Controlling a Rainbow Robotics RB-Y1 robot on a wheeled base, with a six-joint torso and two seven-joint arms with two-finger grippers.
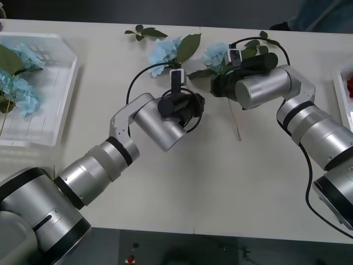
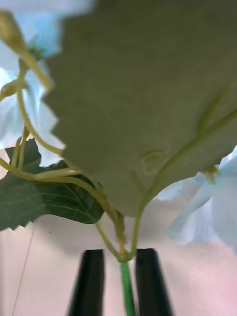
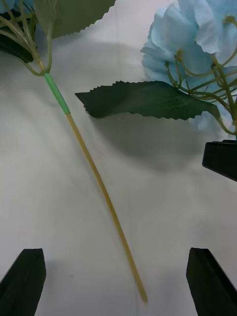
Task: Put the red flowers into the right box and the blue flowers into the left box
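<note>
Both arms reach forward over the white table (image 1: 182, 187), elbows bent, wrists angled toward the far edge. The right gripper (image 2: 120, 281) points down at a blue flower (image 1: 216, 55) near the table's far middle, its black fingers (image 2: 91, 281) drawn close on either side of the green stem (image 2: 127, 289), closing on it just below the big leaf (image 2: 148, 103). The left gripper (image 3: 118, 279) hovers beside it with fingers (image 3: 22, 279) spread wide, released, over a bare yellowish stem (image 3: 98, 182) lying flat on the table. Another blue flower (image 1: 164, 51) lies just ahead of that gripper. Two more blue flowers (image 1: 25, 91) rest in the left box (image 1: 55, 110). The right box (image 1: 341, 94) sits at the far right edge, something red (image 1: 349, 87) inside.
</note>
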